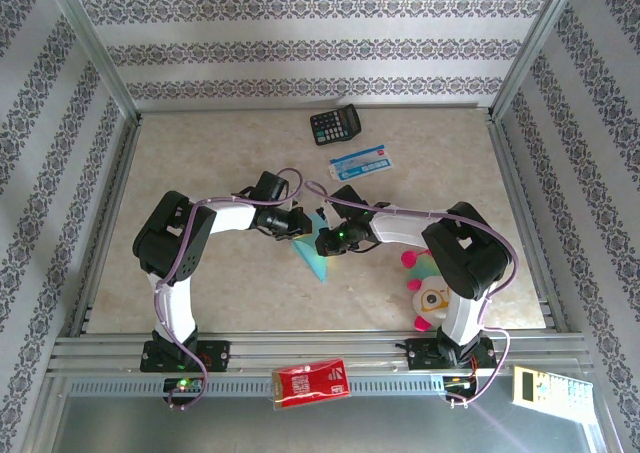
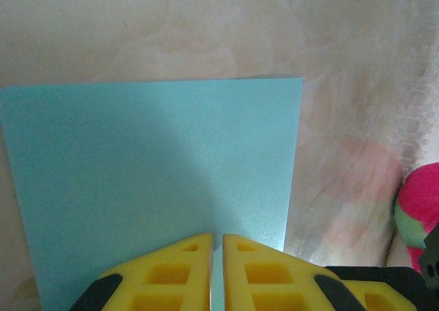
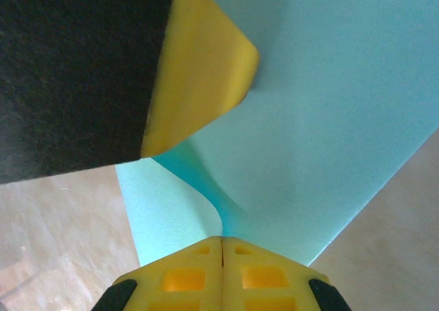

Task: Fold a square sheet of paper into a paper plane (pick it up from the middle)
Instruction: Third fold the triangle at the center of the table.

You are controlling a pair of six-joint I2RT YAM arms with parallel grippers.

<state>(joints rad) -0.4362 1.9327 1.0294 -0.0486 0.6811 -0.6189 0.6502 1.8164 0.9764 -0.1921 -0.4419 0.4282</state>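
While both arms bend inward, elbows out, left jaws part open, right jaws pinching turquoise sheet (image 2: 151,180)

Top ext cam: high, behind arm bases, looks down + fwd over whole table (image 1: 200,283), from far off. L wrist cam: v. close, looks past left gripper (image 2: 217,241) at frame btm onto square sheet of paper (image 2: 151,180). R wrist cam: even closer, right gripper (image 3: 221,242) at btm. All 3 share the sheet, mid-table.
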